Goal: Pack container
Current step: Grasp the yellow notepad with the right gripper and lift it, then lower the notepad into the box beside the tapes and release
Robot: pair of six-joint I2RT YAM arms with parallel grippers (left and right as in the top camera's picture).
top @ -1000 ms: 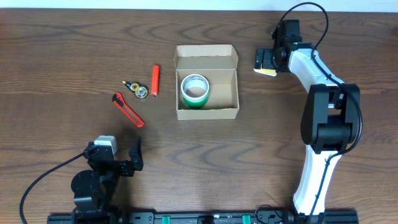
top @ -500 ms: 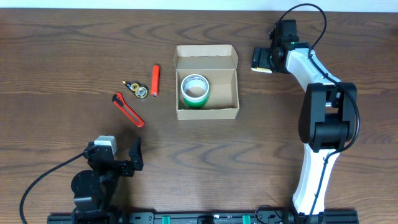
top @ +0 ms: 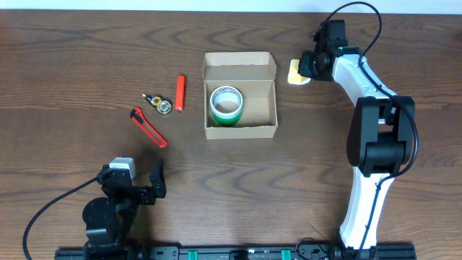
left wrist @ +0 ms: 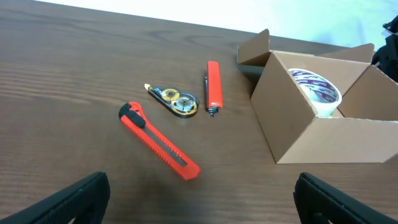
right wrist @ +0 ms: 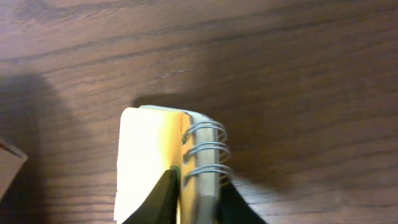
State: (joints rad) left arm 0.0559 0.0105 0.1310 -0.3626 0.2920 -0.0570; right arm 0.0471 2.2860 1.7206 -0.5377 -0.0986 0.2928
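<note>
The right gripper [top: 306,66] is clamped on a small spiral notepad [top: 294,72]; in the right wrist view its two fingers [right wrist: 163,198] press the pad from both sides, just beside the wire binding, and the pale cover faces the camera. The container [top: 241,132] stands on the table [top: 72,65] with its mouth open to above and its flap lid folded back on the far side. It lies just beside this gripper, toward the robot's left and a little nearer to the robot's base. I think this is the relation that matters: the notepad must travel sideways to the left, over the near wall of the box, and then go down. A green tape roll [top: 226,105] already lies in the left part of the box, so the free room is in the right part, the side closest to the pad. The left gripper [left wrist: 202,196] rests far back at the near edge, its fingers wide apart and holding nothing. It is closer to the red utility knife [top: 149,127], the correction tape [top: 160,103] and the red pen [top: 180,93], which all lie to the left of the box. For the notepad, the right arm is clearly the nearer one.
</note>
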